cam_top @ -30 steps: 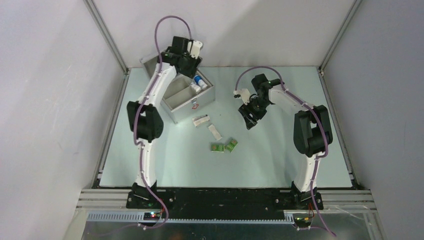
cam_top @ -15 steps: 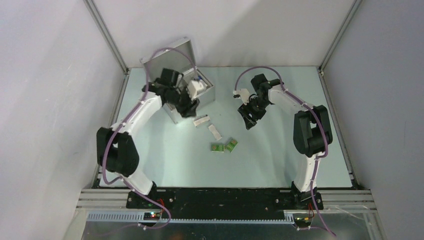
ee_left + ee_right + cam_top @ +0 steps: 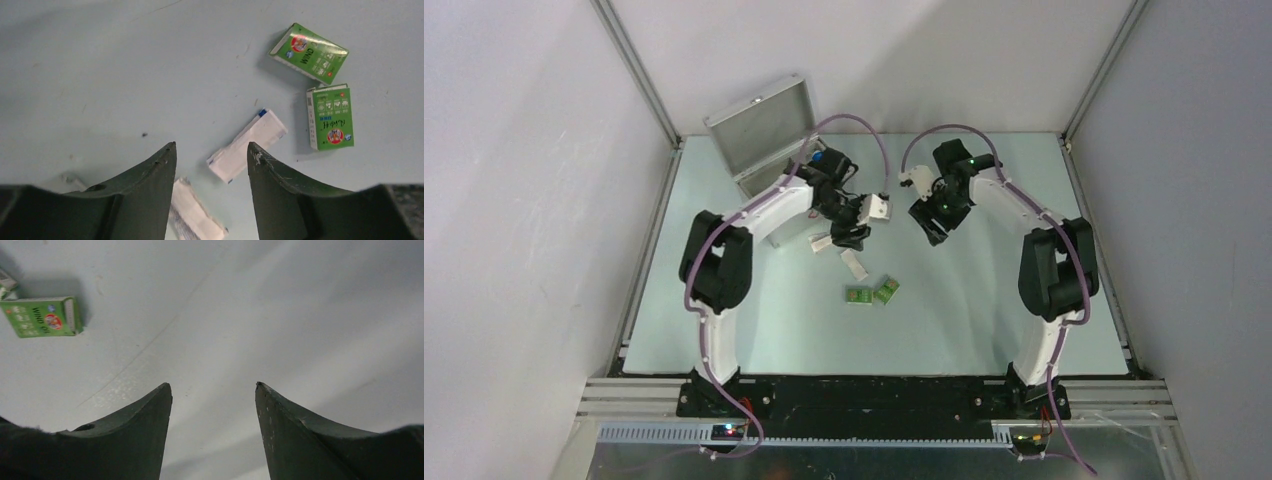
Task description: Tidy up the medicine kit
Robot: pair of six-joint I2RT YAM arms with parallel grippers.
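The medicine kit point(image 3: 759, 125) is a silver case at the back left with its lid standing open; my left arm hides most of its body. My left gripper point(image 3: 854, 233) hangs open above the table, right of the kit, over two white sachets point(image 3: 247, 145) point(image 3: 192, 212), with nothing between its fingers point(image 3: 160, 170). Two green boxes point(image 3: 309, 52) point(image 3: 330, 117) lie nearer me than the sachets. My right gripper point(image 3: 932, 225) stands open and empty over bare table to the right, and one green box point(image 3: 42, 316) shows at the far left of the right wrist view.
The sachets point(image 3: 824, 241) point(image 3: 854, 265) and the green boxes point(image 3: 858, 295) point(image 3: 886, 290) lie in a loose line across the table's middle. A blue-capped bottle point(image 3: 821, 158) shows inside the kit. Metal frame posts and white walls bound the table.
My left arm swung from above the kit down and to the right, over the white sachets. The right gripper shifted slightly back and to the right.
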